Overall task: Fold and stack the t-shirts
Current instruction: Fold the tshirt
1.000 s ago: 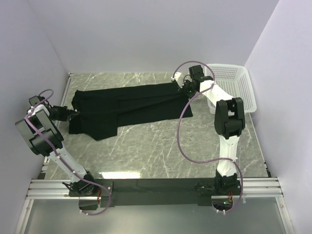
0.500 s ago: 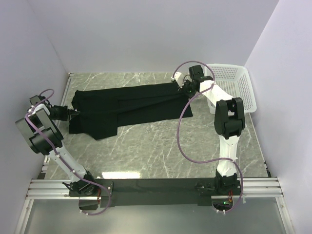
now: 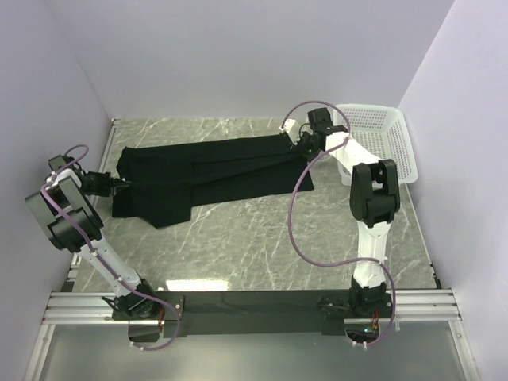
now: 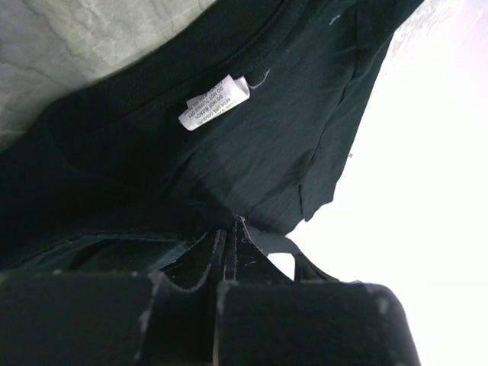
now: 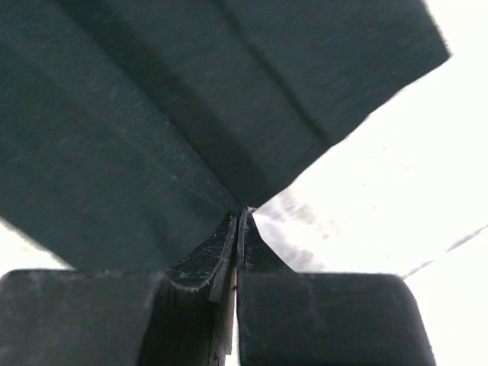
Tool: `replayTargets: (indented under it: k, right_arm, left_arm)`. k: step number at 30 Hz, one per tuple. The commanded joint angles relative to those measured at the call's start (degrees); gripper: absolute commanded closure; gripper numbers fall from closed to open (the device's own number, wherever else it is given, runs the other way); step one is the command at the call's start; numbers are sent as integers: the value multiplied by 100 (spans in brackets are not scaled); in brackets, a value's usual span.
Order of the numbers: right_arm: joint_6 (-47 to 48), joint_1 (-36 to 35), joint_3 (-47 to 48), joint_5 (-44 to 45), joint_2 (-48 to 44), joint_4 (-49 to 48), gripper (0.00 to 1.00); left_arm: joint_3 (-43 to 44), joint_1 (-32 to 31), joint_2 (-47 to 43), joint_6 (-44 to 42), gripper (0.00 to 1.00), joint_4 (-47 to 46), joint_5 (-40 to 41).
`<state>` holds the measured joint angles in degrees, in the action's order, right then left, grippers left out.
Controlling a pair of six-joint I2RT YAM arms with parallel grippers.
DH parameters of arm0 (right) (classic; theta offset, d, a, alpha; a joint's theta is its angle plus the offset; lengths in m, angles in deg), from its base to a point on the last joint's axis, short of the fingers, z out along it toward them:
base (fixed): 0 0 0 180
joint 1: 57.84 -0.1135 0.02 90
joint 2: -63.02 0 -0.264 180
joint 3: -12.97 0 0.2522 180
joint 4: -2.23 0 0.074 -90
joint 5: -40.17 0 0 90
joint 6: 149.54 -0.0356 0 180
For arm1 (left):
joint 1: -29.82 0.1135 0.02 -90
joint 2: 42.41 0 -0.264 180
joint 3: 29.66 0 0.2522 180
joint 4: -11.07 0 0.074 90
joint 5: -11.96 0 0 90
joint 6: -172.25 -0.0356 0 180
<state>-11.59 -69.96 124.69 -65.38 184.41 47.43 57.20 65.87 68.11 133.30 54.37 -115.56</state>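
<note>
The black t-shirt is stretched in a long band across the far half of the table, folded lengthwise. My left gripper is shut on its left end; in the left wrist view the cloth with a white care label is pinched between the jaws. My right gripper is shut on the shirt's right end; in the right wrist view the dark cloth fans out from the closed jaws. The starburst logo is hidden.
A white perforated basket stands at the far right, behind the right arm. The grey marble table lies between the shirt and the arm bases. Walls close in on the left, back and right.
The right gripper has hardly moved, nor has the shirt end. The left gripper and the shirt look much the same.
</note>
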Motion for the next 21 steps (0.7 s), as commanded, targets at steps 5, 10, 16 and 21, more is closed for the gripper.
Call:
replayTargets:
  k: [5, 10, 16, 21]
  right_arm:
    - [338, 122, -1005, -624, -1484, 99, 100]
    - [330, 201, -1830, -940, -2390, 239, 100]
    - [321, 254, -2736, -1336, -3532, 354, 100]
    - [382, 254, -3580, -1319, -4253, 424, 100]
  left_arm:
    - [-435, 191, -1171, -403, 99, -88, -220]
    - [-1341, 446, -2268, -438, 99, -71, -256]
    - [-2282, 675, -3745, -306, 99, 87, -256]
    - [-2704, 754, -4547, -279, 99, 455, -98]
